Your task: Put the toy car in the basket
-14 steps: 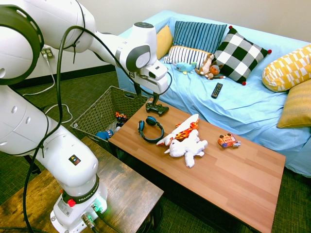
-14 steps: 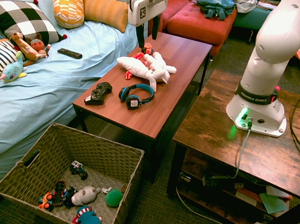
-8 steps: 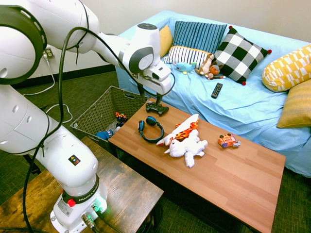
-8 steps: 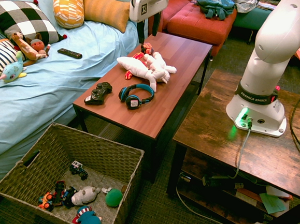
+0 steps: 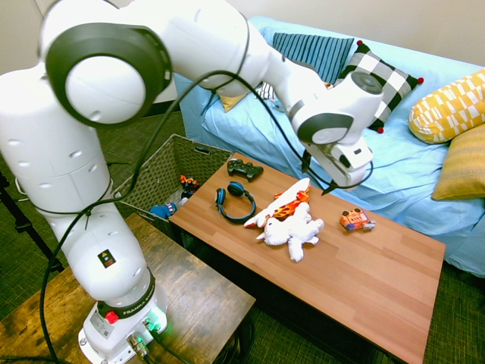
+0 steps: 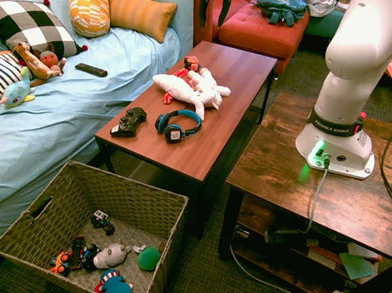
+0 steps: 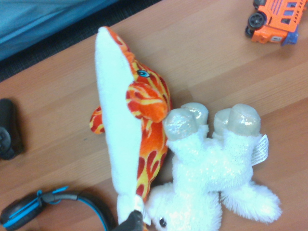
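Note:
The toy car [image 5: 356,220] is small and orange-red, and it stands on the wooden coffee table [image 5: 364,280] on the sofa side, just past the white plush. It also shows as the toy car [image 6: 191,63] and, in the wrist view, the toy car [image 7: 274,19] in a corner. The woven basket [image 5: 159,178] sits on the floor at the table's far end, and the basket [image 6: 110,177] holds several small toys. My gripper [image 5: 318,180] hangs open and empty above the plush, a short way from the car; in the other view the gripper [image 6: 211,16] is high over the table.
A white plush and an orange-flame fish plush [image 5: 292,220] lie mid-table beside the car. Blue headphones [image 5: 233,201] and a black game controller [image 5: 244,168] lie toward the basket end. A blue sofa with cushions and a remote [image 5: 338,140] runs behind the table.
The arm has swung from above the game controller along the table to above the plush, nearer the toy car. The gripper stays open and empty.

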Controlling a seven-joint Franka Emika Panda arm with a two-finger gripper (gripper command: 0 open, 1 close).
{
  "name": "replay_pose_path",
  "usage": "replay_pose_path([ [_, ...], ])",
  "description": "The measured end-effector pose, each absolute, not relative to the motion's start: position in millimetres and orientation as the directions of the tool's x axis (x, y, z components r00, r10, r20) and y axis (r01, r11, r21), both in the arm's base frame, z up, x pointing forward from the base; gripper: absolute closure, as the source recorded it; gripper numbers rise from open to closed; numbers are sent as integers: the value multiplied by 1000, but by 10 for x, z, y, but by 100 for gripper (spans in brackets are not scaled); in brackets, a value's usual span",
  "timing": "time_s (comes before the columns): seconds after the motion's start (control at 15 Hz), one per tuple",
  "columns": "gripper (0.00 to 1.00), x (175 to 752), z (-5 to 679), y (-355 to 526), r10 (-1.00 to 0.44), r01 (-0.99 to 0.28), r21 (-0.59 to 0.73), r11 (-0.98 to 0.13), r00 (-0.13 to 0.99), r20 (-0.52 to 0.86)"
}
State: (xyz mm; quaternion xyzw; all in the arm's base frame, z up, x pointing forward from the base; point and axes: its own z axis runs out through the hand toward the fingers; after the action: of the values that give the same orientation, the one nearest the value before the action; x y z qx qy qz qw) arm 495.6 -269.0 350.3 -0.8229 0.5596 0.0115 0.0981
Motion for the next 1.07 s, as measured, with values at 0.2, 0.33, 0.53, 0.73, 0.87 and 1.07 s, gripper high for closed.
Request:
replay_pose_path([
  [0.2, 0, 5439, 3000, -2998, -943, -954, -79, -290, 299, -148],
  [0.33, 0, 5717, 2694, -3137, -956, -968, -25, -248, 249, -158],
  [0.53, 0, 5937, 2322, -3471, -961, -976, 36, -216, 206, -183],
  [0.73, 0, 6077, 2031, -3769, -964, -978, 77, -196, 177, -201],
  [0.87, 0, 6252, 1889, -3795, -965, -977, 91, -192, 171, -197],
  [1.07, 0, 6484, 1761, -3801, -964, -975, 98, -198, 176, -201],
])
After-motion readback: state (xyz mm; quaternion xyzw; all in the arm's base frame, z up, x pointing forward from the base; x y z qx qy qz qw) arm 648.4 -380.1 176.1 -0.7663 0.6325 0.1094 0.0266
